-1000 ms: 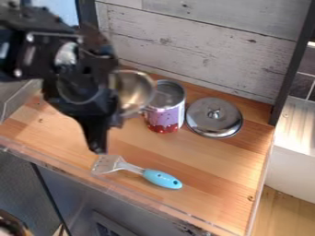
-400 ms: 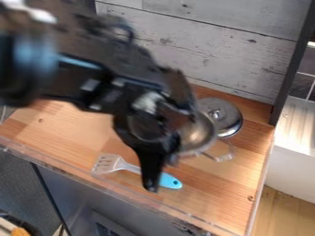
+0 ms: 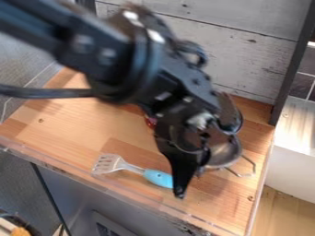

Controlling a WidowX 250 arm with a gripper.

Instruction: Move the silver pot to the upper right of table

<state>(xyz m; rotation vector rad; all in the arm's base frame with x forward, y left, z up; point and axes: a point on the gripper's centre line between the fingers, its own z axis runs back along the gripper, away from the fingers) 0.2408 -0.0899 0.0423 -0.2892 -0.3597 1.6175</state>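
your gripper hangs over the right half of the table, toward four o'clock from its middle, and looks closed on the silver pot by its near side; just how much wall it has between its fingers, you can't tell from here. the pot sits at the gripper's three o'clock, tipped, its wire handle pointing out toward four.

expect thin metal: light, stiff, hard to break, but smooth enough to swivel in your grip. the rim or upper wall is the place to hold; the wire handle would likely let it swing.

your goal is the corner at two o'clock. the metal lid lies toward it, partly behind the arm, so carry the pot high enough to miss it, level it, then lower gently. keep clear of the blue-handled spatula at six.
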